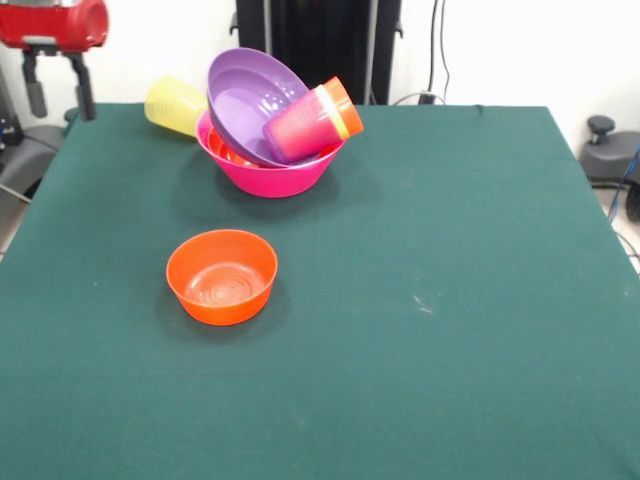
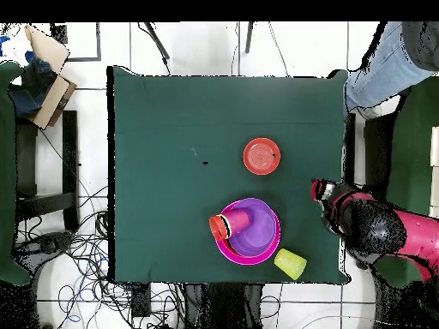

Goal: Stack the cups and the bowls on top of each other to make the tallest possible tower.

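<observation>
A big pink bowl (image 1: 272,180) stands at the far middle-left of the table, with an orange bowl's rim (image 1: 224,150) showing inside it. A wide purple bowl (image 1: 250,100) leans tilted in it. Nested cups (image 1: 315,122), pinkish purple outside with yellow and orange rims, lie on their side against the purple bowl. A yellow cup (image 1: 175,105) lies on its side behind the pile. A small orange bowl (image 1: 222,275) stands alone, upright. My gripper (image 1: 58,100) hangs open and empty above the table's left edge, about midway along it. The overhead view shows the gripper (image 2: 322,201), pile (image 2: 249,260), cups (image 2: 227,225), yellow cup (image 2: 290,263) and orange bowl (image 2: 261,156).
The green table (image 1: 430,300) stretches right and toward the camera. A person's leg (image 2: 386,64) shows at the overhead view's top right. A cardboard box (image 2: 47,73) and cables lie on the floor beside the table.
</observation>
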`<move>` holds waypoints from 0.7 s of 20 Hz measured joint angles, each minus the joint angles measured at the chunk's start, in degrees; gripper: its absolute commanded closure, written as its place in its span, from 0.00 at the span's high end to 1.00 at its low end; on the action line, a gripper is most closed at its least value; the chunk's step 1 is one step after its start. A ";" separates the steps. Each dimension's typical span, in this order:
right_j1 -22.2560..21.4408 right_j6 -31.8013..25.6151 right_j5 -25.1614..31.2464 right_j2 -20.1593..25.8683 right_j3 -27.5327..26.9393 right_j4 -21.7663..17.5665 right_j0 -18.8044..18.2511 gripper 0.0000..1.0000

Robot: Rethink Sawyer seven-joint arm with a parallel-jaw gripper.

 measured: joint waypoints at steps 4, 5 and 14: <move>3.09 -1.04 -0.01 1.92 -2.17 -1.57 -3.35 1.00; 3.85 -1.42 -0.01 2.13 -2.59 -2.08 -3.90 1.00; 10.76 -4.34 -0.01 2.48 -4.19 -8.15 -8.05 1.00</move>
